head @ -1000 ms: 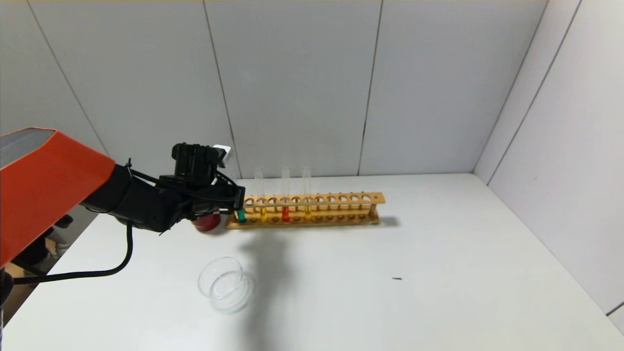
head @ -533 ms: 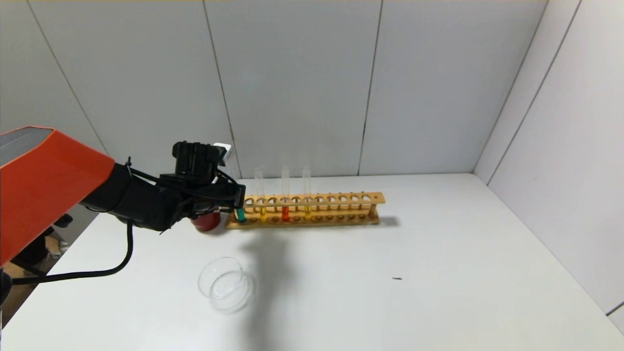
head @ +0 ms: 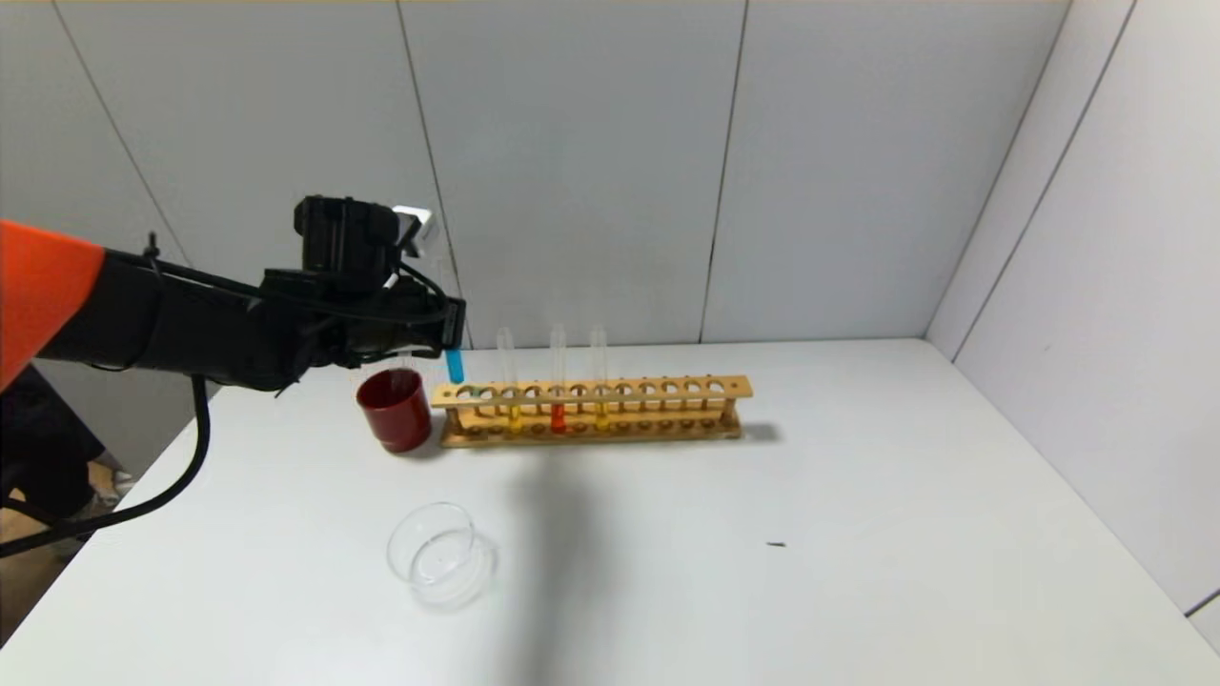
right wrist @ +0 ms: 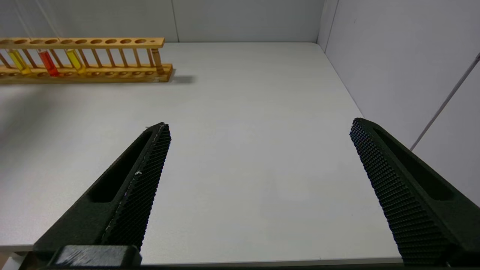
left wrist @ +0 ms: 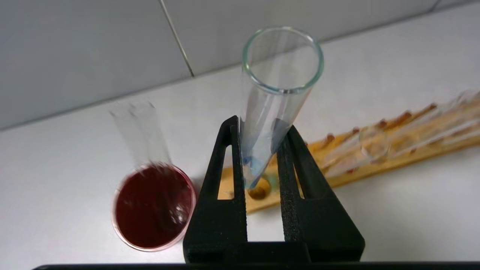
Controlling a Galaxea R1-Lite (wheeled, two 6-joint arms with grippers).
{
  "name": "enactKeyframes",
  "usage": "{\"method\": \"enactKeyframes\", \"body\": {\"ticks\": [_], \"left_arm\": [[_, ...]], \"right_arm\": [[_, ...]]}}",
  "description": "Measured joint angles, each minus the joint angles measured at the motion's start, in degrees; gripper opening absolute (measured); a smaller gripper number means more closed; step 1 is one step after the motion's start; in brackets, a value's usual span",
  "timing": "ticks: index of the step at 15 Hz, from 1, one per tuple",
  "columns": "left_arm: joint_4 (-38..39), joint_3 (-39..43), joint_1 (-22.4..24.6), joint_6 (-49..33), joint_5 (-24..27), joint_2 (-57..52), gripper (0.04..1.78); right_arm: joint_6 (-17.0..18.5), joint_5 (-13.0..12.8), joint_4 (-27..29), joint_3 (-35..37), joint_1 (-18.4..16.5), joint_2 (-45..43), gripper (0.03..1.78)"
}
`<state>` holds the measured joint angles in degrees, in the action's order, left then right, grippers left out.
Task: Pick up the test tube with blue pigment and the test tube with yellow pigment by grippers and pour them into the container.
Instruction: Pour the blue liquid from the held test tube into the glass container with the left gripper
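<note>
My left gripper [head: 453, 329] is shut on the test tube with blue pigment [head: 455, 364] and holds it upright above the left end of the wooden rack [head: 667, 388], clear of its hole. In the left wrist view the tube [left wrist: 275, 90] stands between the gripper's [left wrist: 258, 131] black fingers. Two test tubes with yellow pigment [head: 514, 412] [head: 600, 410] stand in the rack, either side of a red-orange one [head: 558, 416]. The clear glass container [head: 440, 555] sits on the table in front of the rack's left end. My right gripper [right wrist: 258, 127] is open and empty, high over the table's near right.
A dark red cup [head: 394, 409] stands just left of the rack, below my left arm. The rack [right wrist: 112, 71] has several empty holes to the right. Grey walls close in behind and on the right. A small dark speck [head: 777, 544] lies on the white table.
My left gripper has risen with the blue tube, lifting it out of the rack's left end hole. The red cup is now uncovered. The right arm has not moved.
</note>
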<state>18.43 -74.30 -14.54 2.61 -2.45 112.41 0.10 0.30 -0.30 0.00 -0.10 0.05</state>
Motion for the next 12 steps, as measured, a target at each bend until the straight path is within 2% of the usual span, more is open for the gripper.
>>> {"method": "enactKeyframes", "body": {"ticks": [4, 7, 12], "left_arm": [[-3.9, -2.4, 0.4, 0.5, 0.3, -4.9, 0.30], [-8.2, 0.5, 0.6, 1.7, 0.6, -10.7, 0.30], [-10.8, 19.5, 2.9, 12.5, 5.1, -23.9, 0.30]], "right_arm": [[0.0, 0.0, 0.0, 0.0, 0.0, 0.0, 1.75], [0.0, 0.0, 0.0, 0.0, 0.0, 0.0, 1.75], [0.0, 0.0, 0.0, 0.0, 0.0, 0.0, 1.75]]}}
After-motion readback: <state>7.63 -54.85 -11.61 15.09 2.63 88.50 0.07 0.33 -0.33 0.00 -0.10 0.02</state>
